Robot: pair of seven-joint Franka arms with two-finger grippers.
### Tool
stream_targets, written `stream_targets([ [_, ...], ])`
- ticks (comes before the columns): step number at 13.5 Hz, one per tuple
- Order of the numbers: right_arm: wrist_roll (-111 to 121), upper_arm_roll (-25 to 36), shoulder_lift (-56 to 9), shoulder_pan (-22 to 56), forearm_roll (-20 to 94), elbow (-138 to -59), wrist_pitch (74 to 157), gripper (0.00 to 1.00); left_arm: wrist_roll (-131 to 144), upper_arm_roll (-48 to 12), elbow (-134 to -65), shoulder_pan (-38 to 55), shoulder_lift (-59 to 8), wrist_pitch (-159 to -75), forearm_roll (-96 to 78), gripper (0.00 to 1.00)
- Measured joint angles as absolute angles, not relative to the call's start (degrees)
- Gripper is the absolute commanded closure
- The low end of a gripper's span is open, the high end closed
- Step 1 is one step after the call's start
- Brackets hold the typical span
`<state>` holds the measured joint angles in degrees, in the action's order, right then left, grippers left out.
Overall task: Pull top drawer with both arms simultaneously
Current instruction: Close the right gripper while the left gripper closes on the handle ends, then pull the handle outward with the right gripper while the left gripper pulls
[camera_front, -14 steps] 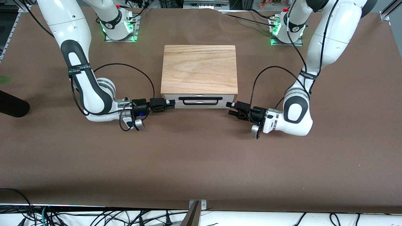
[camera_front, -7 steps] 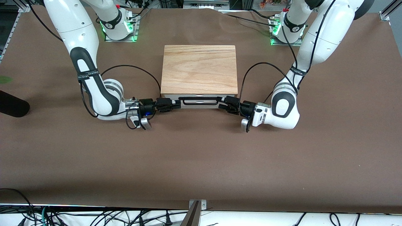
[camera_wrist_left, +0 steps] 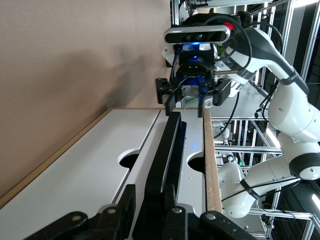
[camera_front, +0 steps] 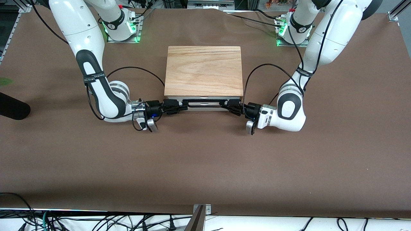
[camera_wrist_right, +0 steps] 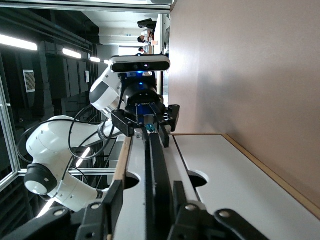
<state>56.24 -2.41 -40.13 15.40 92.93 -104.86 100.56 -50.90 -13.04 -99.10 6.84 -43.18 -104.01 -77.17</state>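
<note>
light: bright, even overhead | shadows: soft | focus: sharp

The 2 grippers (camera_front: 185,106) (camera_front: 226,105) flank the top drawer (camera_front: 203,106) handle (camera_front: 205,102).

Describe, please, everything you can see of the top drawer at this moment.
The top drawer looks shut, flush under the box's light-wood top. It has a white front with a small notch in its upper edge and a wide black bar handle. The right gripper has its jaws on one end of the bar, the left gripper on the other end.
</note>
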Motion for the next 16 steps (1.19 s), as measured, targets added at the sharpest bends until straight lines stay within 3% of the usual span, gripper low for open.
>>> stream_targets([
  [2,57.6,-2.4,-41.2,15.7,93.0,-104.9,100.6,0.56,-51.0,-13.1,-99.1,6.8,-43.1,-104.0,-77.4,0.88],
  [7,58.1,-2.4,-41.4,15.9,93.7,-104.8,99.5,0.96,-50.9,-13.2,-99.1,6.8,-43.0,-104.0,-77.6,0.89],
  [16,58.8,-2.2,-41.6,15.8,93.7,-104.0,99.5,1.0,-50.9,-13.2,-98.4,6.8,-43.1,-104.6,-77.6,0.88],
])
